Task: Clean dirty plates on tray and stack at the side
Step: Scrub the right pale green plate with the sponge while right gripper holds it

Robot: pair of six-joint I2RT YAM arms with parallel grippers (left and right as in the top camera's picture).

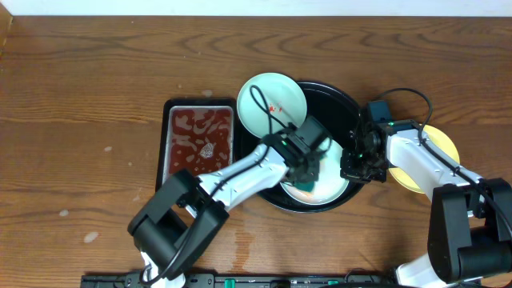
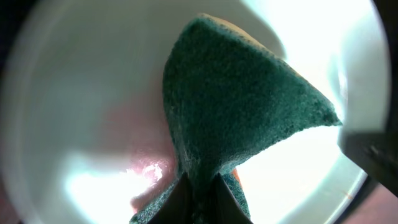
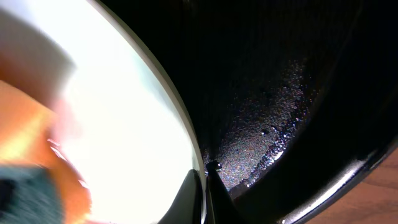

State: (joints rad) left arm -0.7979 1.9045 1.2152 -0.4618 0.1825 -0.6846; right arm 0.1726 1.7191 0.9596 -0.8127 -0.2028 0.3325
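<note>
Green sponge (image 2: pixel 249 112) on smeared mint plate (image 2: pixel 87 93)

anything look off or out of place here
The upper mint plate sits across the rim of the black tray, half over the table rather than flat inside, with red smears on it. The small rectangular tray beside it is covered in red mess. Nothing else stands out.

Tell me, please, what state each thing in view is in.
Tray: wet.
Held plate: in the tray, faintly pink-smeared.
Sponge: pressed on the held plate.
Left gripper: shut on the sponge.
Right gripper: shut on the held plate's rim.
Other mint plate: red-smeared, overlapping the tray's rim.
Yellow plate: on the table, partly hidden.
Small tray: red-stained.
</note>
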